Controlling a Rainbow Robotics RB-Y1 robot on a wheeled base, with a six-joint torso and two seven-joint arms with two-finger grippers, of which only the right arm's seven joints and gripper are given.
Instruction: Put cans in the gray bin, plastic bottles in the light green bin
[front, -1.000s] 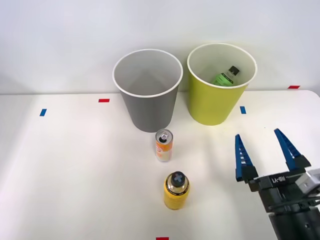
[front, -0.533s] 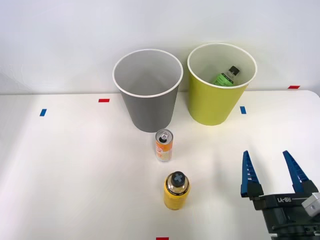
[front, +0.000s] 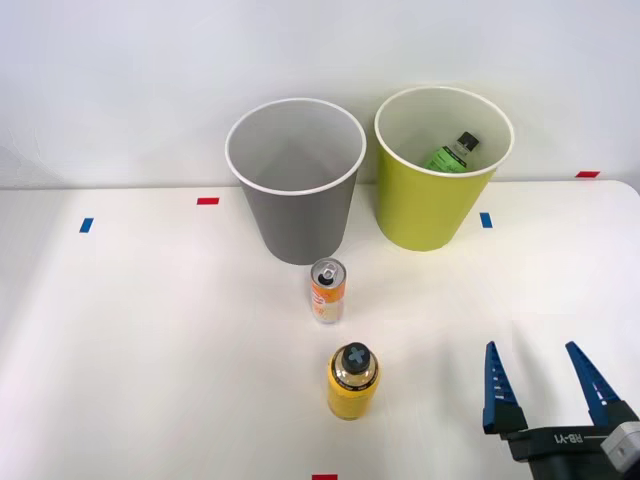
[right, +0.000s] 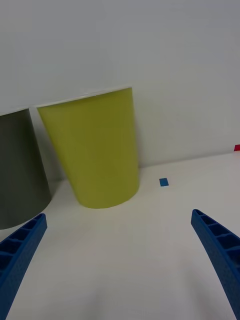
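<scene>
An orange and white can (front: 328, 290) stands upright on the table just in front of the gray bin (front: 296, 184). To the right of that bin is the light green bin (front: 440, 170), and a plastic bottle (front: 451, 153) with a green label lies inside it. My right gripper (front: 544, 368) is open and holds nothing, low at the front right of the table, well to the right of the can. From the wrist, the light green bin (right: 94, 150) rises ahead and the gray bin (right: 17, 167) beside it, with my gripper (right: 120, 250) spread wide.
A yellow bottle-shaped container (front: 352, 381) with a dark cap stands in front of the can. Small red (front: 207, 201) and blue (front: 86, 225) tape marks dot the white table, another blue mark (front: 486, 220) lying right of the light green bin. A white wall stands behind the bins.
My right gripper has drawn back toward the front edge of the table, staying open. The can, yellow container and bins have not moved.
</scene>
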